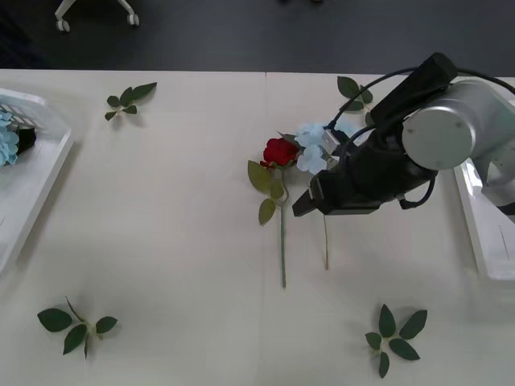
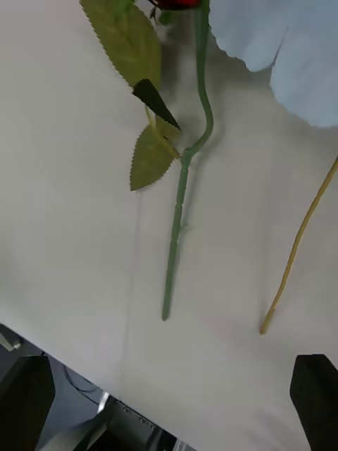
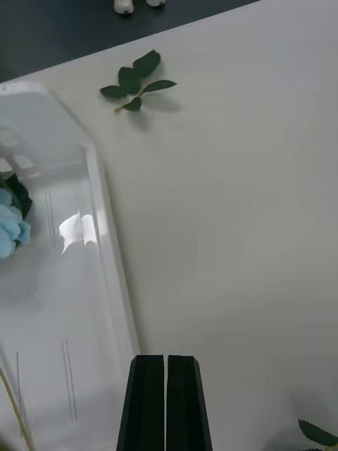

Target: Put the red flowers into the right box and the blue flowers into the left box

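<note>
Near the table's middle, the right gripper (image 1: pixel 304 205) hovers, fingers apart, above a red flower (image 1: pixel 279 151) beside a blue flower (image 1: pixel 310 146). Best straddle the green stem alone. The left gripper (image 3: pixel 167 402), fingers together, moves by the left box (image 3: pixel 105 232).

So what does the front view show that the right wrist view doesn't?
Front view alone: the left box with blue flowers inside, part of the right box, leaf sprigs scattered over the table, and the right arm hanging over the middle. Right wrist view alone: the gap between the right gripper's open fingers. Both: the red rose's green stem with its leaves, and beside it, apart, a blue flower on a yellowish stem.
</note>
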{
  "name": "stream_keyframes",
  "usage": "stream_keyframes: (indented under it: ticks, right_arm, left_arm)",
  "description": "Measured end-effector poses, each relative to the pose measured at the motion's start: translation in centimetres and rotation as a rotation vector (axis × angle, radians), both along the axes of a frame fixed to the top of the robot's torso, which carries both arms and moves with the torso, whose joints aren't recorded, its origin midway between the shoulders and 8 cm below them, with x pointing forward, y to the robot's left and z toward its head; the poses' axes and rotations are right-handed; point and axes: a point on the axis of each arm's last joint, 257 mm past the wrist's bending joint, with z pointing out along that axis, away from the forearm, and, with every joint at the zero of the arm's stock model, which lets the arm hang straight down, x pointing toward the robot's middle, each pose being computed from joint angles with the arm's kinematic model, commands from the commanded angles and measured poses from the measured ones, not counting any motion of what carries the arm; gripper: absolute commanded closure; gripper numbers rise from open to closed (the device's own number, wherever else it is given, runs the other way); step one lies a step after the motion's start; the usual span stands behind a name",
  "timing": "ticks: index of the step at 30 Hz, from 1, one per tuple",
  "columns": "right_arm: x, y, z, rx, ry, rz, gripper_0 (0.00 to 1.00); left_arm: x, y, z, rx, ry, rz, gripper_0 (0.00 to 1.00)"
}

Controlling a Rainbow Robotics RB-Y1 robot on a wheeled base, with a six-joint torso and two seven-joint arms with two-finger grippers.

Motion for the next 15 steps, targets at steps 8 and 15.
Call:
stream_keyframes:
  ticks: [8,15]
  right_arm:
    - [1.2,-0.6,-2.2,-0.040,0.005,-0.196,0.01]
    - [2.8,-1.5,-2.2,-0.048,-0.018,-0.319,0.01]
  left_arm:
    - [-0.6,6.4,-3.6,-0.026,0.102,0.156,1.00]
    - [1.0,10.6,-4.8,-0.051,0.116,0.262,1.00]
